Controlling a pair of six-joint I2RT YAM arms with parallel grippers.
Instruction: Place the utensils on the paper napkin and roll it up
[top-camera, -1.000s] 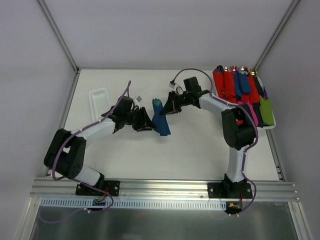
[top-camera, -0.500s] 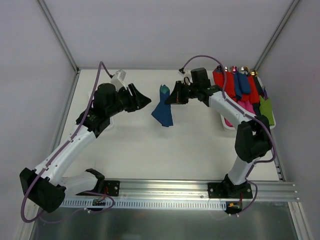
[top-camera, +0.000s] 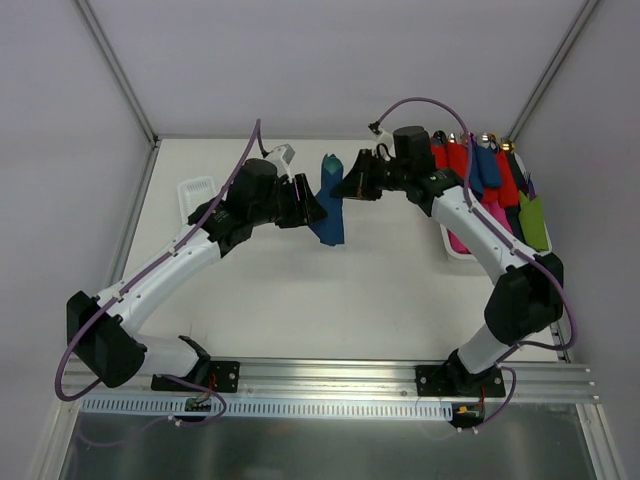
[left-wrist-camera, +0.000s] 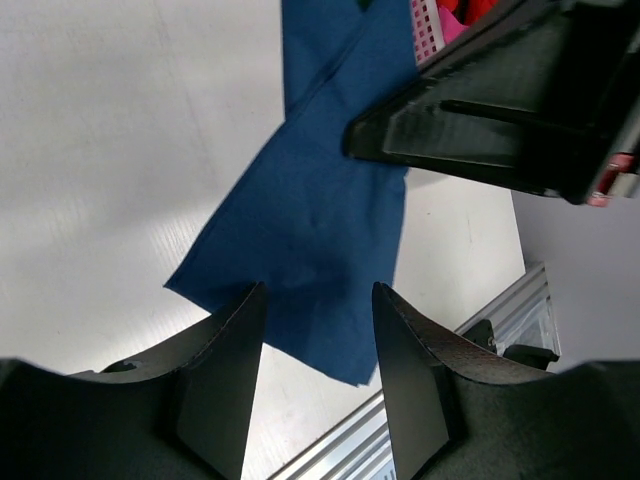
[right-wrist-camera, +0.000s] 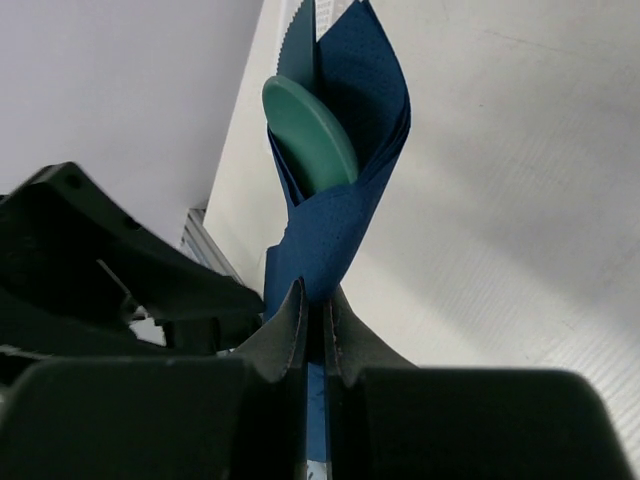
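The paper napkin (top-camera: 328, 212) is a navy bundle hanging above the table's middle, folded round the utensils, of which only a teal end (top-camera: 331, 163) shows at the top. My right gripper (top-camera: 347, 186) is shut on the napkin from the right. In the right wrist view the napkin (right-wrist-camera: 345, 200) rises from the pinched gripper (right-wrist-camera: 318, 297), cupping a rounded teal utensil (right-wrist-camera: 312, 138). My left gripper (top-camera: 311, 208) is open just left of the bundle. In its wrist view the napkin's (left-wrist-camera: 315, 215) lower edge hangs just beyond the spread gripper (left-wrist-camera: 316, 292), untouched.
A white tray (top-camera: 452, 247) at the right table edge holds several red, pink, blue and green rolled bundles (top-camera: 488, 175). A small white ridged tray (top-camera: 196, 192) lies at the back left. An aluminium rail (top-camera: 330, 375) runs along the near edge.
The right gripper has lifted the napkin bundle off the table, back and upright. The left gripper let go, swung up and away, then came back beside the bundle with wider jaws.
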